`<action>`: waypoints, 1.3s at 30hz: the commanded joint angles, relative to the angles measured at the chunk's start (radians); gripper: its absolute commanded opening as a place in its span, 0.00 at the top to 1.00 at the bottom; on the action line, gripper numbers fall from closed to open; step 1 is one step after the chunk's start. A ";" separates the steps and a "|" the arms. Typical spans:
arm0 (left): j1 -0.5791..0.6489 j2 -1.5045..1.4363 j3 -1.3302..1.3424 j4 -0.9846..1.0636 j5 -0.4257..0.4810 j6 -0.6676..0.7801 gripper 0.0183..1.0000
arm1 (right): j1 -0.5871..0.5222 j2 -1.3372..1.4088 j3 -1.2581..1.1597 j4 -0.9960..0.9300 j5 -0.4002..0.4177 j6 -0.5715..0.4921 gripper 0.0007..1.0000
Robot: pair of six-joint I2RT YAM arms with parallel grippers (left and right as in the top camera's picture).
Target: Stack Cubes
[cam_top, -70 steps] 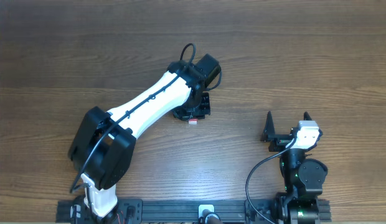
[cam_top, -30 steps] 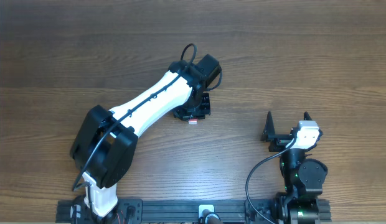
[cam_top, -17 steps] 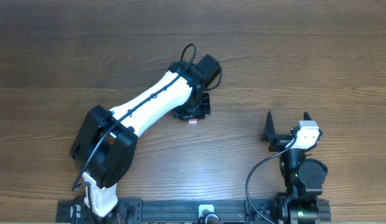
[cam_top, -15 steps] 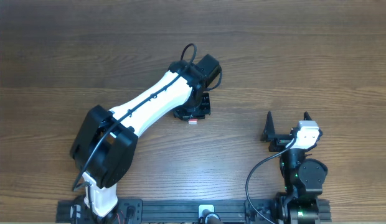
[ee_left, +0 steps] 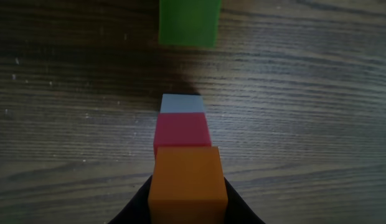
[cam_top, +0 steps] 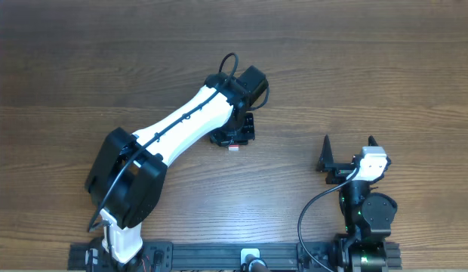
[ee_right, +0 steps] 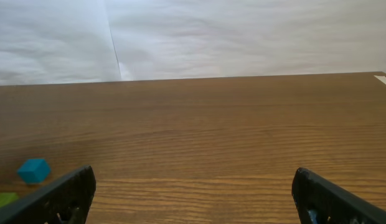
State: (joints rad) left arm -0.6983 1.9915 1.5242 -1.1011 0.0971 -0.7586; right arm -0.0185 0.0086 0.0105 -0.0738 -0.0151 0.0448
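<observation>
An orange cube [ee_left: 187, 183], matte and square-edged, is clamped between the fingers of the left gripper [ee_left: 188, 210] near the table's middle. A red cube [ee_left: 181, 130] and a grey cube [ee_left: 180, 103] are seen in line just past it; whether it rests on them cannot be told. A green cube [ee_left: 188, 22] lies near, a blue cube [ee_right: 34, 169] farther off. The right gripper [ee_right: 193, 208] is held wide open and empty. The table [cam_top: 370, 60] is of dark grained wood, backed by a pale wall [ee_right: 243, 37].

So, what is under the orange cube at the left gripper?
A red cube, and below it a pale grey cube. The orange cube covers the red one's top.
</observation>
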 commanded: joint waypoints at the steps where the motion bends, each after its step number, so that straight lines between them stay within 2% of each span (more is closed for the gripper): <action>1: 0.000 0.021 0.021 -0.011 -0.024 0.011 0.83 | 0.005 -0.004 -0.005 -0.002 0.009 -0.001 0.01; 39: 0.000 0.034 0.021 0.005 -0.031 0.011 0.82 | 0.005 -0.003 -0.005 -0.002 0.009 -0.001 0.01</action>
State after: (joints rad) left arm -0.6983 1.9980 1.5242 -1.0985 0.0780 -0.7586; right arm -0.0185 0.0086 0.0105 -0.0738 -0.0147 0.0448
